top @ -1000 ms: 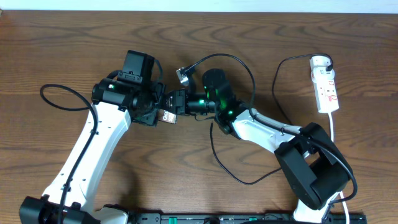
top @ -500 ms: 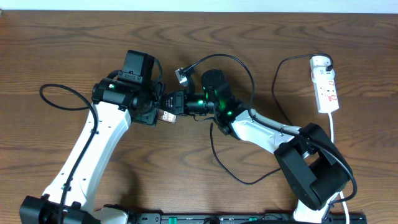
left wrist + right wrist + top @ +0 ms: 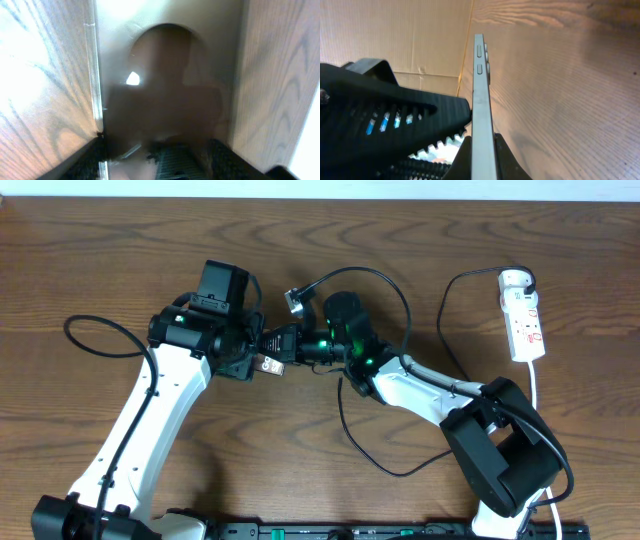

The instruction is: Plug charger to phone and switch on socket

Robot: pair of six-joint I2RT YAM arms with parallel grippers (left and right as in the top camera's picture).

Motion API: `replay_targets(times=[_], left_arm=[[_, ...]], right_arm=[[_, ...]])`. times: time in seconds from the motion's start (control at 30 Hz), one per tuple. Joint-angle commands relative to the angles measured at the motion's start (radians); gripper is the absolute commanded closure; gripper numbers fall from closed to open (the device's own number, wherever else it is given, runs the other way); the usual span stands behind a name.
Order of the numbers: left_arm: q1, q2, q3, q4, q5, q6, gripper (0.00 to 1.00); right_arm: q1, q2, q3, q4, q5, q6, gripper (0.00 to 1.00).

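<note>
The phone (image 3: 269, 366) hangs on edge above the table's middle, where both arms meet. In the left wrist view its dark face (image 3: 165, 100) with a brownish oval fills the span between my left gripper's (image 3: 155, 162) fingers (image 3: 82, 162), which press on its long sides. Seen edge-on from the right wrist, the phone (image 3: 479, 100) is a thin pale bar, and my right gripper (image 3: 481, 155) is shut on its faces. The charger (image 3: 400, 473) loops over the table in front of the right arm; its plug tip is hidden. The socket (image 3: 525, 325) lies far right.
A white cord (image 3: 538, 395) runs from the socket toward the front edge. Black arm wires (image 3: 372, 273) arc behind the right wrist. My left gripper's black ribbed finger (image 3: 385, 115) looms close beside the phone in the right wrist view.
The right gripper's jaws have closed onto the phone. Both arms and the phone have stayed almost in place.
</note>
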State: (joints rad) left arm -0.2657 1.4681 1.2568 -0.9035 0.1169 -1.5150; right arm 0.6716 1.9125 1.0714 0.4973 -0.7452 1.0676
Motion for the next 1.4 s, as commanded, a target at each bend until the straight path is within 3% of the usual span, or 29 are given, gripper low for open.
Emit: replay_targets(times=[0.0, 0.07, 0.13, 0.4, 0.5, 0.63, 0.8, 0.93, 1.07, 1.17, 1.37], left_arm=[[-0.004, -0.003, 0.024, 0.014, 0.002, 0.011, 0.31], [0.003, -0.005, 0.024, 0.014, 0.002, 0.040, 0.19], [0.011, -0.006, 0.024, 0.014, 0.002, 0.052, 0.16], [0.083, -0.035, 0.024, 0.028, 0.088, 0.142, 0.14], [0.127, -0.056, 0.024, 0.047, 0.154, 0.250, 0.14], [0.185, -0.088, 0.024, 0.136, 0.266, 0.526, 0.13], [0.259, -0.104, 0.023, 0.264, 0.457, 0.645, 0.13], [0.303, -0.103, -0.008, 0.396, 0.572, 0.647, 0.12], [0.331, -0.103, -0.105, 0.595, 0.634, 0.593, 0.12], [0.333, -0.103, -0.218, 0.831, 0.678, 0.496, 0.12], [0.332, -0.103, -0.517, 1.540, 0.678, 0.224, 0.12]], right_arm=[[0.010, -0.003, 0.010, 0.007, -0.043, -0.003, 0.99], [-0.005, -0.003, 0.010, 0.006, -0.050, -0.009, 0.99], [-0.017, -0.003, 0.010, 0.003, -0.054, -0.018, 0.99], [-0.084, -0.003, 0.010, -0.071, -0.053, -0.080, 0.99], [-0.123, -0.003, 0.010, -0.090, -0.047, -0.089, 0.99], [-0.185, -0.003, 0.010, -0.087, -0.033, -0.061, 0.99], [-0.279, -0.003, 0.010, -0.010, -0.024, 0.150, 0.99], [-0.343, -0.003, 0.010, 0.178, -0.025, 0.473, 0.99], [-0.376, -0.003, 0.010, 0.446, -0.024, 0.722, 0.99], [-0.376, -0.003, 0.010, 0.589, -0.024, 0.815, 0.99], [-0.337, -0.003, 0.010, 0.654, -0.054, 0.846, 0.99]])
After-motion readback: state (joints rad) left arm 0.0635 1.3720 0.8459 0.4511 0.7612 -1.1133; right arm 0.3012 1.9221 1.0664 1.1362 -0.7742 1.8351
